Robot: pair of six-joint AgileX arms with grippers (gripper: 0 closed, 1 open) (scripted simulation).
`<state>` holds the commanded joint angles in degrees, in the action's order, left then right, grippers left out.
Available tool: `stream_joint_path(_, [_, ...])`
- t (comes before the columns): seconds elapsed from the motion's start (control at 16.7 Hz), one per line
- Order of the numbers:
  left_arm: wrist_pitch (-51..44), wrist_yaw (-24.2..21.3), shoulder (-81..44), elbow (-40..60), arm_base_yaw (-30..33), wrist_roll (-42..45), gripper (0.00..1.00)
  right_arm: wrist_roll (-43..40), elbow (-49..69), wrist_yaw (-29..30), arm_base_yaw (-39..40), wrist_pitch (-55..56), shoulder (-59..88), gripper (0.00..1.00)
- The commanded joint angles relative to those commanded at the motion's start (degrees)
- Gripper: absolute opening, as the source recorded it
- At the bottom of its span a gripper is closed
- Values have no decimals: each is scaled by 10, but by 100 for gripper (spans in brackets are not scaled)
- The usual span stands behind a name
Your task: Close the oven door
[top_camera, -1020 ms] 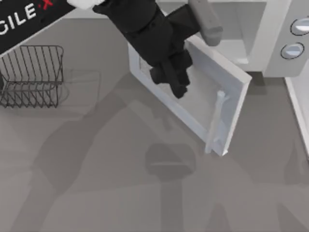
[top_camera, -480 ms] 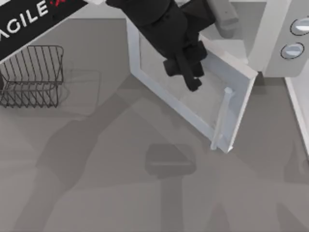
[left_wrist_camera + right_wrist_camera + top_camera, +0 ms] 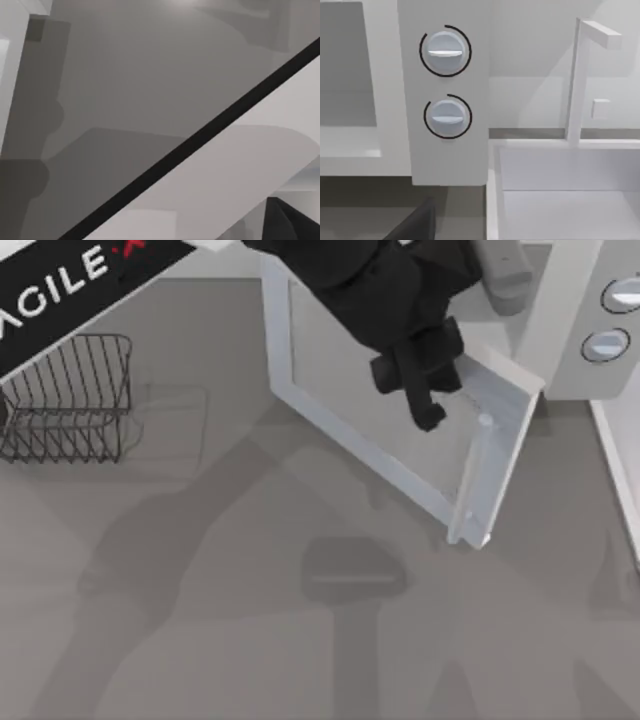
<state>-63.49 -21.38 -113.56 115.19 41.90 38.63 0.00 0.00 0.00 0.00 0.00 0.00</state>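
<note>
Top view, from the left: a dark wire rack basket [image 3: 68, 395] sits on the grey table [image 3: 200, 620] near the left edge, well apart from everything else. Right of it, my left arm reaches in from the upper left, and its black left gripper [image 3: 420, 380] hangs over the outer face of the large flat white oven door with the greyish window [image 3: 350, 390] — I cannot tell whether its fingers are apart or together. The door stands partly open, its long axis running diagonally from the hinge side at upper left down to its free edge at lower right, where the light-grey bar handle [image 3: 478, 472] lies. Further right is the boxy white oven [image 3: 560, 330], at the table's upper right, with two round grey knobs [image 3: 445, 50] on its side panel — the right wrist view faces them squarely.
</note>
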Motion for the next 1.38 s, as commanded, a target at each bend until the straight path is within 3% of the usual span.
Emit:
stream_joint_path(0.24, [-11, -10, -22, 3, 25, -7, 0, 0, 0, 0, 0, 0, 0, 100])
stream_joint_path(0.66, [-27, 25, -37, 27, -6, -37, 0, 0, 0, 0, 0, 0, 0, 100])
stream_joint_path(1.38, [-38, 48, -55, 18, 21, -53, 0, 0, 0, 0, 0, 0, 0, 100])
